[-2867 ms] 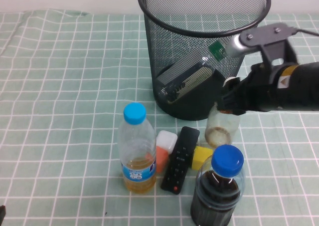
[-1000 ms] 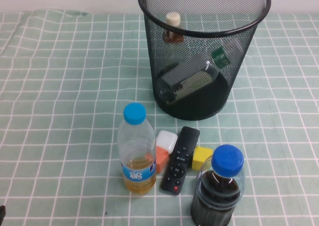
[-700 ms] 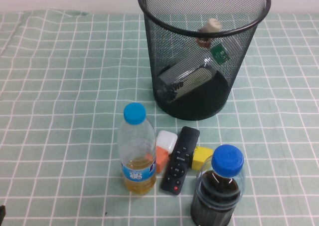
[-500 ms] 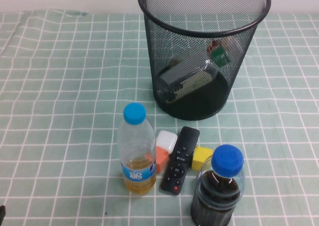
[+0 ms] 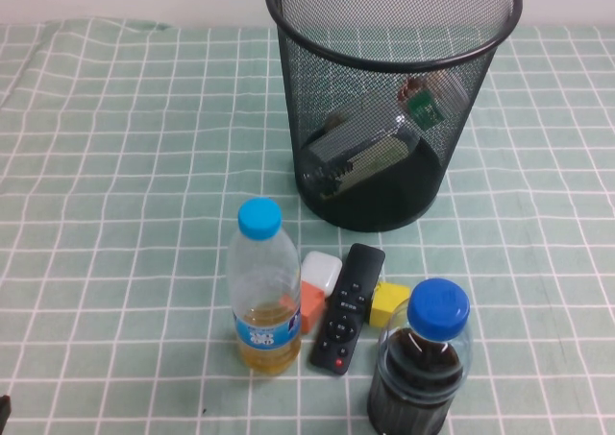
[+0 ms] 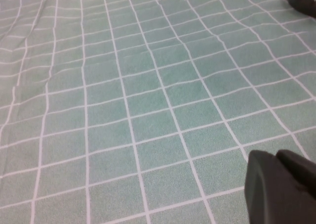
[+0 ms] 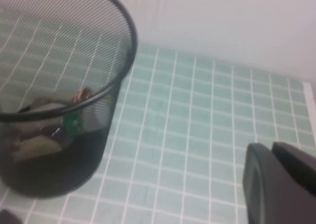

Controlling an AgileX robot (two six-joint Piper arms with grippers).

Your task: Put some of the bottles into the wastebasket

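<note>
The black mesh wastebasket [image 5: 309,99] stands at the back middle of the cloth. Two bottles lie inside it. The squarish clear one [image 5: 363,153] rests tilted on the bottom, its green label [image 5: 421,109] up against the wall. The smaller bottle with the brownish neck [image 5: 413,86] lies beside that label. The right wrist view shows the wastebasket [image 7: 129,33] from above with the brownish neck [image 7: 82,94] inside. My right gripper [image 7: 271,150] is shut and empty, off to one side of the basket. My left gripper [image 6: 275,157] is shut and empty over bare cloth. Neither arm shows in the high view.
In front of the basket stand a blue-capped bottle of yellow liquid [image 5: 262,296] and a blue-capped bottle of dark liquid [image 5: 423,368]. Between them lie a black remote [image 5: 348,305], a white and orange block [image 5: 315,283] and a yellow block [image 5: 389,302]. A green checked cloth [image 5: 115,166] covers the table.
The small bottle has gone from in front of the basket's right side and settled inside by the green label. The right arm, seen holding it earlier, has left the high view.
</note>
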